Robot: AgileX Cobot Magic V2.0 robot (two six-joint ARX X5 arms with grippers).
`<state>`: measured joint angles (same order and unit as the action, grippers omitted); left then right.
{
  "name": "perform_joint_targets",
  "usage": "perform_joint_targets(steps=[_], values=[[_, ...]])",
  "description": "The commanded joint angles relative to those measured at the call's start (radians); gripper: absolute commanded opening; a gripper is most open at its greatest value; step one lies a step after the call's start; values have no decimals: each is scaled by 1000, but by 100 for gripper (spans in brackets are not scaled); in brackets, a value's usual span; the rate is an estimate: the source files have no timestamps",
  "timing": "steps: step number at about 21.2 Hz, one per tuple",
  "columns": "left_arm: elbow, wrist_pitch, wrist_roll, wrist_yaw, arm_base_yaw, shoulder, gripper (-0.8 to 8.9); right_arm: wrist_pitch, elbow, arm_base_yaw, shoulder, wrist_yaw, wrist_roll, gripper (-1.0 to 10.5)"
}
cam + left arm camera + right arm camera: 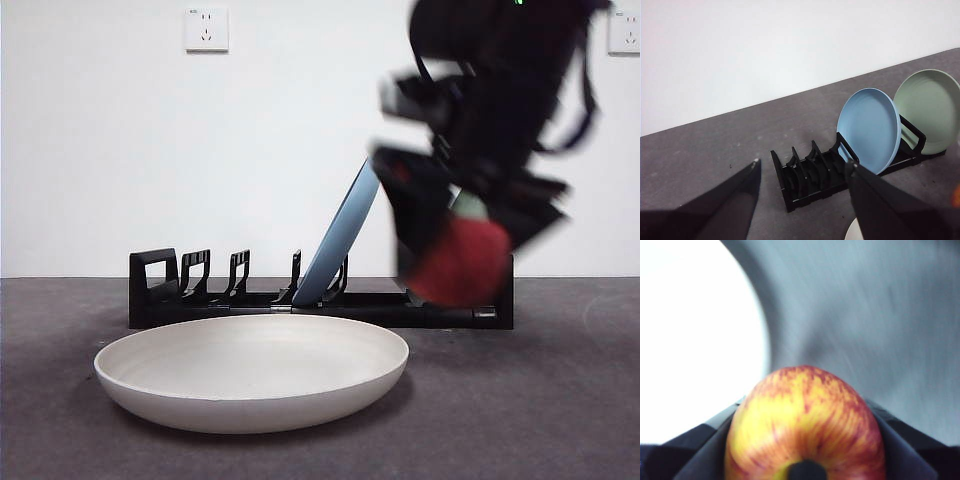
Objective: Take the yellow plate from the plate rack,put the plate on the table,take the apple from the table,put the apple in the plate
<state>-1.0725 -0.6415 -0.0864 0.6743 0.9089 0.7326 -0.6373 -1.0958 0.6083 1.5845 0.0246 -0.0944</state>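
Note:
The yellow plate (250, 370) lies flat on the table (560, 420) in front of the plate rack (320, 300), its rim also bright in the right wrist view (695, 340). My right gripper (455, 265) hangs above the table to the plate's right, blurred, shut on the red and yellow apple (805, 427), which shows as a red blur (460, 262) in the front view. My left gripper (802, 172) is open and holds nothing, raised high, well short of the rack.
A light blue plate (340, 235) leans upright in the rack, also seen from the left wrist (869, 130). A pale green plate (930, 110) stands in the rack beyond it. A white wall with sockets (206, 29) is behind.

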Motion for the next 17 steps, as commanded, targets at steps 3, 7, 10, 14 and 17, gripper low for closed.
perform_joint_targets(steps=[3, 7, 10, 14, 17], values=[[4, 5, 38, 7, -3, -3, 283, 28, -126, 99, 0, 2, 4, -13], [4, 5, 39, 34, -3, -3, 283, 37, -203, 174, 46, 2, 6, -13], [4, 4, 46, 33, -3, -3, 283, 37, -257, 208, 129, 2, 7, -13], [4, 0, 61, 32, -3, -3, 283, 19, -304, 234, 259, 2, 16, -13], [4, -15, 61, 32, -3, -3, 283, -2, -304, 240, 336, 2, 15, -13]])
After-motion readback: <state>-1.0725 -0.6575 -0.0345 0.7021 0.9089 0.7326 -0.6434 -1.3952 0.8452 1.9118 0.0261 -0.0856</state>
